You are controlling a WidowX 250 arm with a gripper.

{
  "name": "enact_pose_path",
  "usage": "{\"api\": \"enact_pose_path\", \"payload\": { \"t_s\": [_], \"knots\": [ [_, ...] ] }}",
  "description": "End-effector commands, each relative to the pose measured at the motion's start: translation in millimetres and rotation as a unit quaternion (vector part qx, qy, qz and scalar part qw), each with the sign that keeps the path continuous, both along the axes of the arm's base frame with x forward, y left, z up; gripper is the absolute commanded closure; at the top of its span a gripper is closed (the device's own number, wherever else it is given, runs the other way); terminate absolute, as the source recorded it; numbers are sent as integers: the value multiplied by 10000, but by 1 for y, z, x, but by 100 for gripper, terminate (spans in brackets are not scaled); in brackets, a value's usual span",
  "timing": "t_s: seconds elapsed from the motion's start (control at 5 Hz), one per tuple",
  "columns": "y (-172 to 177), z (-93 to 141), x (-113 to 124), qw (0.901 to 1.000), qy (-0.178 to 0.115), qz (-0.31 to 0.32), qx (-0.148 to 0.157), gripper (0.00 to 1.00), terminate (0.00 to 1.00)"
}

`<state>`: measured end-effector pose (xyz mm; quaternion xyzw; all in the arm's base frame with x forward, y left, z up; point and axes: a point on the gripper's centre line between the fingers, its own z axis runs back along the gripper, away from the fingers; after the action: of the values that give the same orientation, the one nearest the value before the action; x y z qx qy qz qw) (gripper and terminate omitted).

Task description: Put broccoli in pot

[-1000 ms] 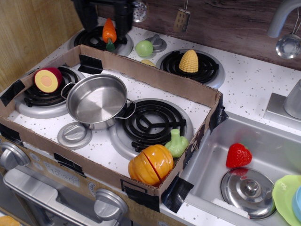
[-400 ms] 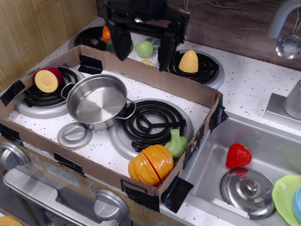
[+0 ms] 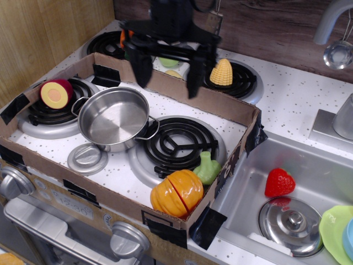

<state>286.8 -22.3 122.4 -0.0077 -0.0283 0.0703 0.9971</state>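
The pale-green broccoli (image 3: 208, 168) lies at the right edge of the front-right burner, touching the orange pumpkin (image 3: 177, 192). The shiny steel pot (image 3: 113, 118) stands empty between the two front burners, left of the broccoli. My gripper (image 3: 169, 76) hangs open and empty above the back wall of the cardboard box, with its two black fingers (image 3: 142, 66) spread wide. It is behind the pot and well up and left of the broccoli.
A cardboard box wall (image 3: 182, 91) rings the front burners. A cut red fruit (image 3: 55, 93) sits on the left burner and a round stove knob before the pot. Corn (image 3: 221, 72) lies on the back burner. The sink (image 3: 331, 182) holds a strawberry (image 3: 279, 182) and a lid (image 3: 290, 223).
My gripper has come from the back left toward the front and right, and lower, now hiding the carrot and green ball behind it. Nothing else moved.
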Motion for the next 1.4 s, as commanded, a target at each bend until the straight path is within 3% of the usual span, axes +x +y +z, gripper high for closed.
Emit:
{"api": "enact_pose_path", "payload": {
  "t_s": [0.0,0.6,1.2],
  "knots": [
    [-15,0,-7,9993,-360,109,75,0,0],
    [-22,-35,4,9991,-283,4,304,0,0],
    [-31,-61,-3,9985,-529,54,146,0,0]
  ]
}}
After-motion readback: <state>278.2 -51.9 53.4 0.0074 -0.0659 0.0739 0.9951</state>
